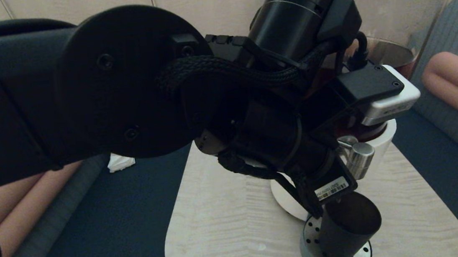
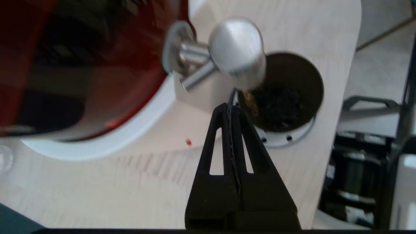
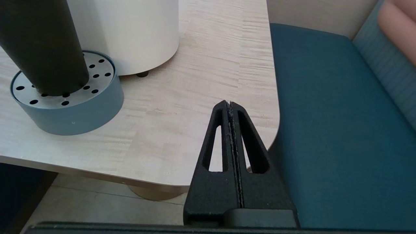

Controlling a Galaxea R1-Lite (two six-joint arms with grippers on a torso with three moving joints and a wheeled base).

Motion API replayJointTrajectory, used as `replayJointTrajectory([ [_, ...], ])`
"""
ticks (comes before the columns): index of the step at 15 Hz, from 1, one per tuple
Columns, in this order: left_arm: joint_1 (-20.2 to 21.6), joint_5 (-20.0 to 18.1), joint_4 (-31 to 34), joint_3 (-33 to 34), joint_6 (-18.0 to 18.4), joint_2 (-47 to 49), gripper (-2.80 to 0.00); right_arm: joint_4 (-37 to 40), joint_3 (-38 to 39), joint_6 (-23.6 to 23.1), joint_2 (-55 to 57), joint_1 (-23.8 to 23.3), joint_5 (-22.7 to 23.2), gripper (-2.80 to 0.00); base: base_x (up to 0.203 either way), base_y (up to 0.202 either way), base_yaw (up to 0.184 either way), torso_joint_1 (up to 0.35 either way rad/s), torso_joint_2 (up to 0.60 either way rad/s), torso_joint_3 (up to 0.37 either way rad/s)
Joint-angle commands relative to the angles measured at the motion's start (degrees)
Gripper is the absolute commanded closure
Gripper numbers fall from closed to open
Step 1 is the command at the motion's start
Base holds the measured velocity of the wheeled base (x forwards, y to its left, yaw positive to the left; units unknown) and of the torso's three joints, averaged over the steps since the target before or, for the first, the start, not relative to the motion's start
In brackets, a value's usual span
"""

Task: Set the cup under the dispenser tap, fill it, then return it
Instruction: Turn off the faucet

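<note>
The black cup [image 1: 349, 226] stands upright on a round perforated drip tray [image 1: 313, 248], right below the steel dispenser tap [image 1: 360, 155]. From the left wrist view the tap's knob [image 2: 237, 48] overlaps the cup's [image 2: 286, 94] rim; the inside looks dark, with a brown patch near the rim. My left gripper [image 2: 230, 109] is shut with nothing in it, its tips just beside the cup's rim and below the tap. My right gripper [image 3: 230, 104] is shut and empty over the table's near right corner, apart from the cup [image 3: 42, 45].
The dispenser's tank of dark red-brown liquid [image 2: 81, 65] and its white base [image 3: 130, 32] stand close behind the drip tray [image 3: 68, 107]. My left arm [image 1: 82, 88] hides much of the table [image 1: 230, 229]. Blue sofa seats [image 3: 325, 130] flank the table; a white tissue [image 1: 121, 162] lies at left.
</note>
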Motion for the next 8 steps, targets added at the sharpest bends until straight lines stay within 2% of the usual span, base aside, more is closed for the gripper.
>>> replayJointTrajectory([
  [1, 0.0, 0.0, -1.3, -0.1, 0.1, 0.5, 0.0, 0.0, 0.2, 0.0, 0.0, 0.0, 0.0, 0.0, 0.0, 0.0, 0.0, 0.0, 0.0, 0.0],
  [8, 0.2, -0.1, -4.2, -0.1, 0.3, 1.2, 0.0, 0.0, 0.2, 0.0, 0.0, 0.0, 0.0, 0.0, 0.0, 0.0, 0.0, 0.0, 0.0, 0.0],
])
